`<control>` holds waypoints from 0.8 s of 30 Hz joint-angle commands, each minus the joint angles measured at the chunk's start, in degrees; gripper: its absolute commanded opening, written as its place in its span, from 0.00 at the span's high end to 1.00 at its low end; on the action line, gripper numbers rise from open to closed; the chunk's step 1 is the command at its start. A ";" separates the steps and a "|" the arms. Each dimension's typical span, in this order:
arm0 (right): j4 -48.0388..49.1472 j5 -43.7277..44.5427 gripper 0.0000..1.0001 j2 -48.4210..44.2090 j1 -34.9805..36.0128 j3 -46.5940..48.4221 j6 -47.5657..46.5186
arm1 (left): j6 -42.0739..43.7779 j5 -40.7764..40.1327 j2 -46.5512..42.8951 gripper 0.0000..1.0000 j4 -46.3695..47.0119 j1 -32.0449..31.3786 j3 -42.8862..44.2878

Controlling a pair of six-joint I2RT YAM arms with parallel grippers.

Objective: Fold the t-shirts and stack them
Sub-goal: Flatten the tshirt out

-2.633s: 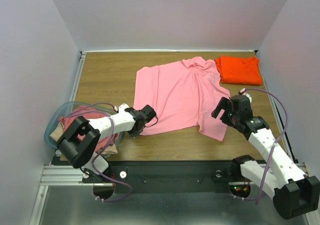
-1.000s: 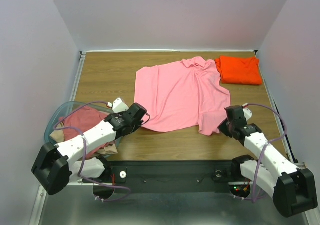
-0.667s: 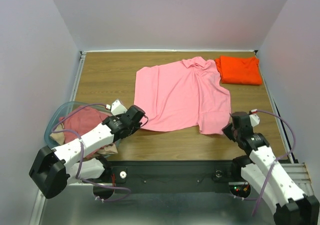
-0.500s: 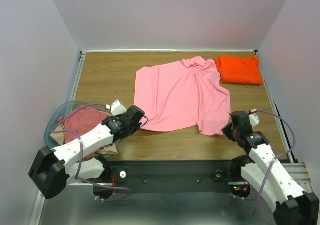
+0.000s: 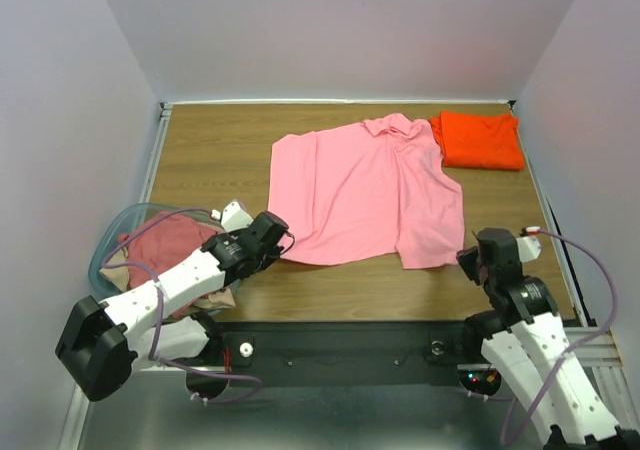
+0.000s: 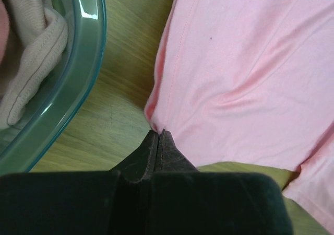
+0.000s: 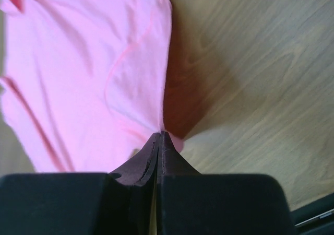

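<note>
A light pink t-shirt (image 5: 365, 195) lies spread flat on the middle of the wooden table. My left gripper (image 5: 281, 254) is shut on its near left hem corner; in the left wrist view the closed tips (image 6: 159, 132) pinch the pink fabric (image 6: 245, 62). My right gripper (image 5: 464, 259) is shut on the near right hem corner, whose pink cloth (image 7: 78, 73) rises slightly off the wood at the tips (image 7: 160, 134). A folded bright orange t-shirt (image 5: 480, 138) rests at the far right. Dusty rose (image 5: 165, 242) and tan (image 5: 113, 267) shirts lie bunched in the tub.
The clear bluish plastic tub (image 5: 104, 245) stands at the near left, its rim (image 6: 86, 73) just left of my left gripper. White walls close the table on three sides. Bare wood shows at the far left and along the near edge.
My right arm has drawn back towards the near right, pulling the pink shirt's right hem corner outwards. The left gripper has risen. It stayed shut on the hem, and the right gripper has closed on it.
</note>
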 commanded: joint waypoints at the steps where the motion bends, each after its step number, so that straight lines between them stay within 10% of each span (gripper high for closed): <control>1: -10.98 10.21 1.00 -5.43 -0.07 8.67 5.94 | -0.50 0.23 -4.23 1.00 -2.61 0.02 -0.49; 24: -23.86 17.53 1.00 -14.59 0.02 18.97 9.22 | -0.69 9.38 -14.00 1.00 -2.88 -1.30 -6.30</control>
